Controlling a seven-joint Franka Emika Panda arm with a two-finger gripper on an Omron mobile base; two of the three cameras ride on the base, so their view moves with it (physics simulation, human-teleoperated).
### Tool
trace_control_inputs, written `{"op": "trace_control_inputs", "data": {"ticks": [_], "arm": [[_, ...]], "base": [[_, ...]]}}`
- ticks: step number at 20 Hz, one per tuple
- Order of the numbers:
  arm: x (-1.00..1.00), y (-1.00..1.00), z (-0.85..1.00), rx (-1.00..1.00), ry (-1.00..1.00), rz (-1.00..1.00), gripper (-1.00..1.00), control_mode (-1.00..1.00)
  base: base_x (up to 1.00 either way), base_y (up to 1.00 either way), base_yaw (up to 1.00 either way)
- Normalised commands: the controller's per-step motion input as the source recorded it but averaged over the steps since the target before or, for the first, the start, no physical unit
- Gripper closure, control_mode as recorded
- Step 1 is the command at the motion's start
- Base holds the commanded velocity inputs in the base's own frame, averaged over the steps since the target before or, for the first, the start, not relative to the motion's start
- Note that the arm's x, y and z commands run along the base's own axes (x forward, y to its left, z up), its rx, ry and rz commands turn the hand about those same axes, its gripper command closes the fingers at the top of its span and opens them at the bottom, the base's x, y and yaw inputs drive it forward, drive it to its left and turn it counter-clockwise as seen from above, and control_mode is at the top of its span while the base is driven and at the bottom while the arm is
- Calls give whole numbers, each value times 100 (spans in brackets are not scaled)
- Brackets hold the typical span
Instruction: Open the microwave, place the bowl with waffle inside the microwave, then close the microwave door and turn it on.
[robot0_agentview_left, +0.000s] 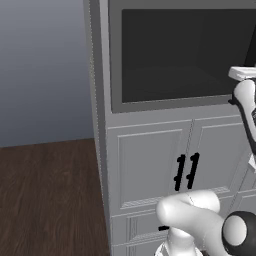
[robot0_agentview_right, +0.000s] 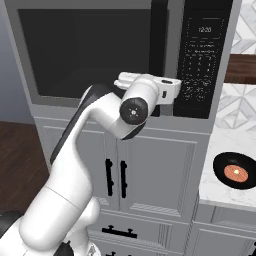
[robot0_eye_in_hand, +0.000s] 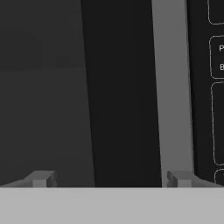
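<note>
Two small grey fingertips (robot0_eye_in_hand: 41, 179) stand spread wide on the white arm's gripper (robot0_eye_in_hand: 111, 180), close up against the wide grey-framed microwave door (robot0_agentview_right: 85, 52) with its dark tinted glass. Its long black vertical bar handle (robot0_eye_in_hand: 122, 92) sits between them, untouched. Right of it runs the black keypad panel (robot0_agentview_right: 202, 60). That door is shut on the large built-in grey microwave (robot0_agentview_left: 175, 55); a dark bowl (robot0_agentview_right: 235, 172) rests on the marble counter (robot0_agentview_right: 212, 192), far right.

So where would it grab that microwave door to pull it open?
Best on the long black vertical handle at the microwave door's right edge, beside the keypad. It is a tall, narrow bar, so coming straight at the front with one jaw on each side fits it. The gripper is open and already straddles the bar.
</note>
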Motion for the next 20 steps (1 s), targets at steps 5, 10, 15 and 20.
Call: {"op": "trace_control_inputs", "data": {"ticks": [5, 10, 15, 20], "arm": [[9, -13, 0, 0, 0, 5, -100, -100], [1, 0, 0, 0, 0, 0, -100, -100], [23, 2, -2, 0, -2, -4, -100, -100], [0, 0, 0, 0, 0, 0, -100, -100]], "base": [[0, 0, 0], [0, 0, 0], [0, 0, 0], [0, 0, 0]]}}
